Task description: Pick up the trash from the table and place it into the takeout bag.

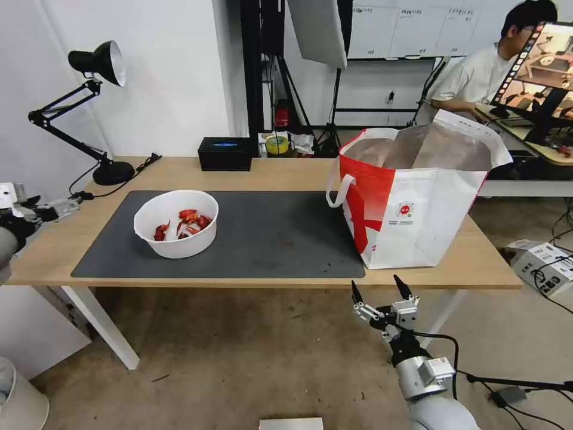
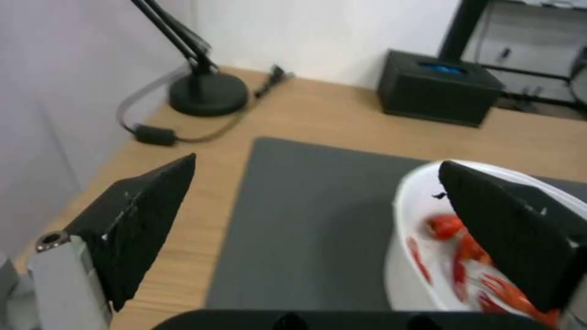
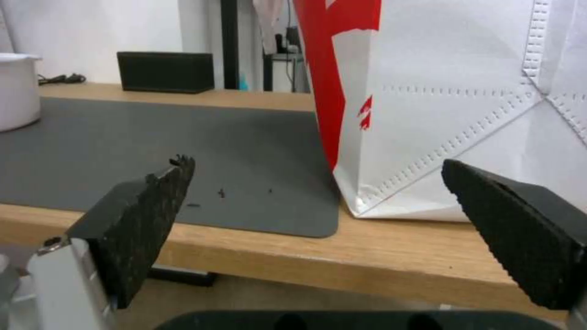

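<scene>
In front of the bench's front edge hangs my right pincer, fingers wide, empty, just before the bag. Farther left, my left pincer is spread wide at the bench's left edge, away from the bowl on the mat. Bowl lies nearer my left arm.

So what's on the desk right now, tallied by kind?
White bowl with red crayfish shells: 1
Red-and-white takeout bag: 1
Black tissue box: 1
Black desk lamp: 1
Dark grey mat: 1
Total: 5
</scene>
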